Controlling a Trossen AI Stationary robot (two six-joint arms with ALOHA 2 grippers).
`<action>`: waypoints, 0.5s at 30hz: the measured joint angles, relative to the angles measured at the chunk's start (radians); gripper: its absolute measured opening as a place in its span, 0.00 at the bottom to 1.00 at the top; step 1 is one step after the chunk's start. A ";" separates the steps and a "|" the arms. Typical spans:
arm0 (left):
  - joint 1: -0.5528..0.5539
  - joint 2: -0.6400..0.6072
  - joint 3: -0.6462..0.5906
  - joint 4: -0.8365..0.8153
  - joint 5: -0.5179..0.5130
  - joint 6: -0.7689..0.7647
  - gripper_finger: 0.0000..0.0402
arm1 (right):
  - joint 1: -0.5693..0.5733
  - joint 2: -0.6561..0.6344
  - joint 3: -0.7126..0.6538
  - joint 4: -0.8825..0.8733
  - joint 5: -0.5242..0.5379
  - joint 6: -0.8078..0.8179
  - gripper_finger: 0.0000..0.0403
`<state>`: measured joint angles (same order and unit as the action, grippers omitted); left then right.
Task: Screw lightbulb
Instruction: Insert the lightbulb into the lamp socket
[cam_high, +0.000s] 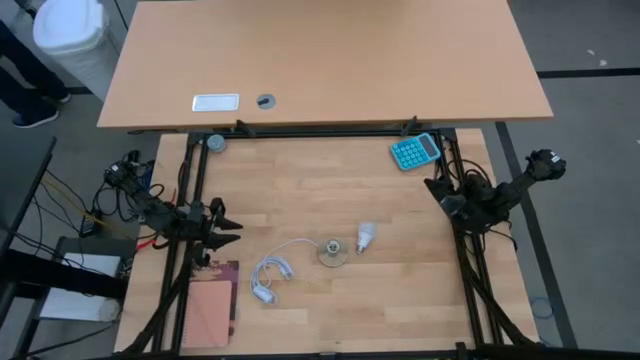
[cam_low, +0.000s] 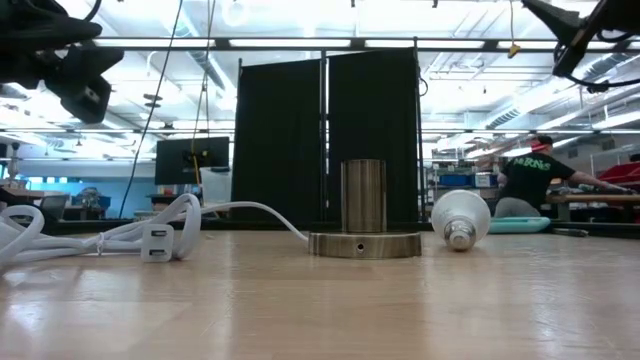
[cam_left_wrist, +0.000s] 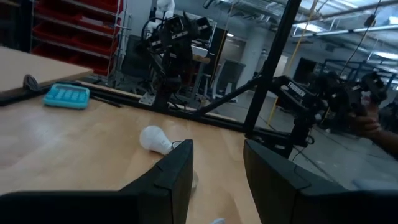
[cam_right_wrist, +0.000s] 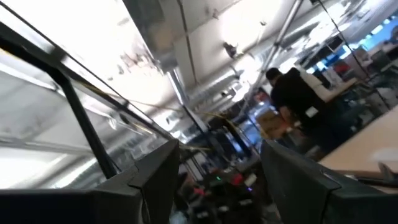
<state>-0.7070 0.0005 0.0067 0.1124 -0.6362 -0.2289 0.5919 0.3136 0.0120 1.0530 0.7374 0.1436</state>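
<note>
**Lightbulb lying free on the surface, both arms standing off at the edges**

The lightbulb (cam_high: 366, 237) is lying on its side on the wooden surface (cam_high: 330, 190), just right of centre, its screw cap pointing toward the socket base (cam_high: 333, 252), which is sitting just beside it at about its 8 o'clock. In the low view the bulb (cam_low: 460, 218) is resting right of the upright metal socket (cam_low: 364, 212), apart from it. A white cord (cam_high: 275, 270) with its plug is trailing off from the socket toward 9 o'clock.

The left gripper (cam_high: 228, 228) is hanging at the surface's 9 o'clock edge, fingers partly open and holding nothing; the bulb is lying well apart from it toward 3 o'clock. In the left wrist view the bulb (cam_left_wrist: 154, 139) is showing ahead of the two dark fingers (cam_left_wrist: 168, 180), untouched.

The right gripper (cam_high: 440, 190) is moving at the 3 o'clock edge, fingers standing narrowly parted around nothing, with the bulb well apart at its 8 o'clock.

A blue calculator (cam_high: 415, 151) is lying at roughly 1 o'clock. A person (cam_low: 530, 180) is standing in the room behind.
</note>
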 joint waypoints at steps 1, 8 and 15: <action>0.000 0.000 0.000 -0.001 -0.002 0.018 0.37 | 0.000 0.001 0.000 -0.017 0.000 0.009 0.57; 0.000 0.000 0.000 -0.018 -0.002 0.017 0.37 | 0.000 0.032 0.000 -0.201 0.000 -0.011 0.57; 0.001 0.000 0.000 0.039 -0.008 -0.003 0.37 | 0.000 0.167 0.000 -0.297 -0.019 0.045 0.57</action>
<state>-0.7063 0.0006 0.0067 0.1516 -0.6440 -0.2315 0.5919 0.4806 0.0120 0.7560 0.7180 0.1882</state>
